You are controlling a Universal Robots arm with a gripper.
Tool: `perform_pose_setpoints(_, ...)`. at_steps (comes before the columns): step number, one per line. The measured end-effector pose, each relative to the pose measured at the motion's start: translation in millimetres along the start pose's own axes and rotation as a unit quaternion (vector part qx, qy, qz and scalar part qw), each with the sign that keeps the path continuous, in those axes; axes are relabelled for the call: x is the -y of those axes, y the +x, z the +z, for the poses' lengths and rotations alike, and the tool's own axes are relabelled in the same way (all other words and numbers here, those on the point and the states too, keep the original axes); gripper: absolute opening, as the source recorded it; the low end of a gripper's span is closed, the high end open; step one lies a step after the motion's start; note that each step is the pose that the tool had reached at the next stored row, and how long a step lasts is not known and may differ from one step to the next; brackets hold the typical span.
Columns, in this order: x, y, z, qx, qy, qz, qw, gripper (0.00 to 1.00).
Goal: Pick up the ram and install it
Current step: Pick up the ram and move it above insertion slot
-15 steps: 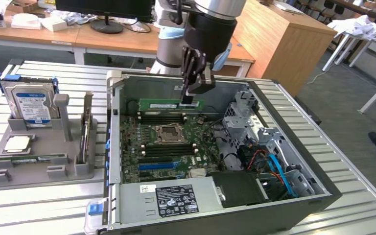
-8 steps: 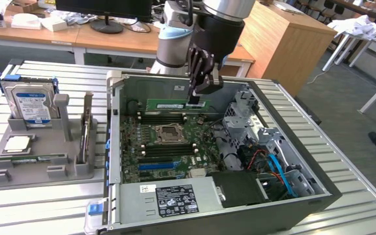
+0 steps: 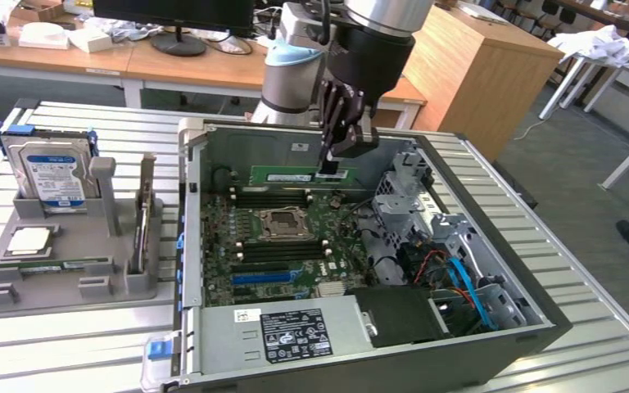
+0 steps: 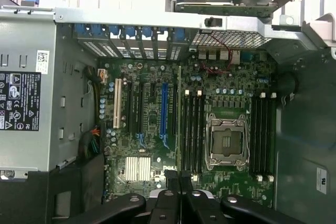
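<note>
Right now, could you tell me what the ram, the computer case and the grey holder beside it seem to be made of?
The ram: green circuit board, likely fibreglass laminate, matte, with a white sticker.
The computer case: probably sheet metal, dull grey walls with folded edges and punched holes.
The grey holder: looks like plastic, uniform matte grey with blocky moulded shapes.

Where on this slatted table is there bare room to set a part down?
Bare slats lie in front of the grey holder tray, at the table's near corner, and beside the computer case on the exterior view's right. Inside the case it is crowded: motherboard, cables, and the gripper holding the ram.
</note>
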State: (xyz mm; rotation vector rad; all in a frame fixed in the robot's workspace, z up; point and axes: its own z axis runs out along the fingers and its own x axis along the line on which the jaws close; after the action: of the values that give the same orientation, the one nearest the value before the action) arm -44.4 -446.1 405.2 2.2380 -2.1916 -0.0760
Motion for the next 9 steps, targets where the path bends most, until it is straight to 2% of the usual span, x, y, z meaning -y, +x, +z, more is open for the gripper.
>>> perform_pose_setpoints(9,2.0,0.0,0.2,0.0004,0.0002,0.011,0.9999,0.11)
